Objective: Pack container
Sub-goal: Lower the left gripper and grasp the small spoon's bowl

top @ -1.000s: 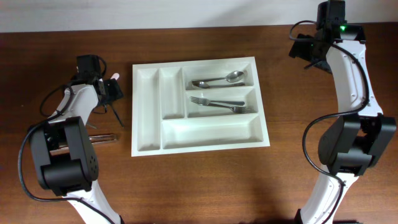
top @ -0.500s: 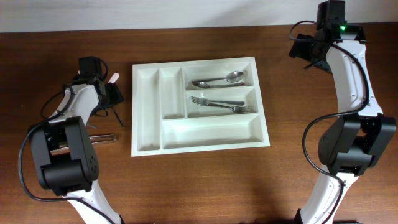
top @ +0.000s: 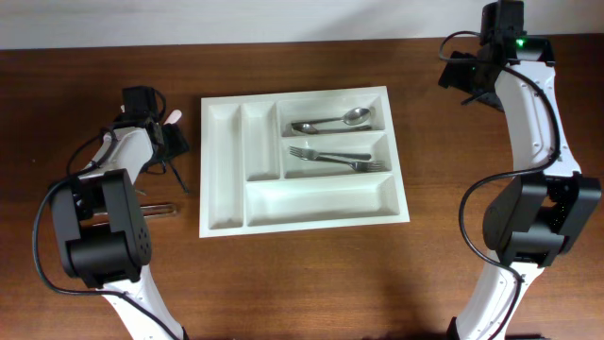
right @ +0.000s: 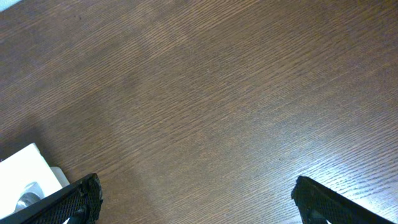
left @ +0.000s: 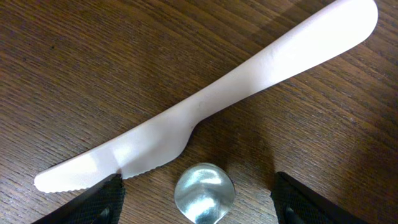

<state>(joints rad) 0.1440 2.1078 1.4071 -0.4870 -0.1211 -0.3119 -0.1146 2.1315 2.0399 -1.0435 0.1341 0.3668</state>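
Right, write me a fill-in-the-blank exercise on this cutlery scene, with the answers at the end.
1. The white cutlery tray has ___ compartments.
2. The forks lie in the compartment just below the one holding a metal ___.
3. In the left wrist view, a white plastic ___ lies on the table beside a spoon bowl.
4. The left tool is ___, its fingers either side of that bowl.

Missing words: five; spoon; knife; open.
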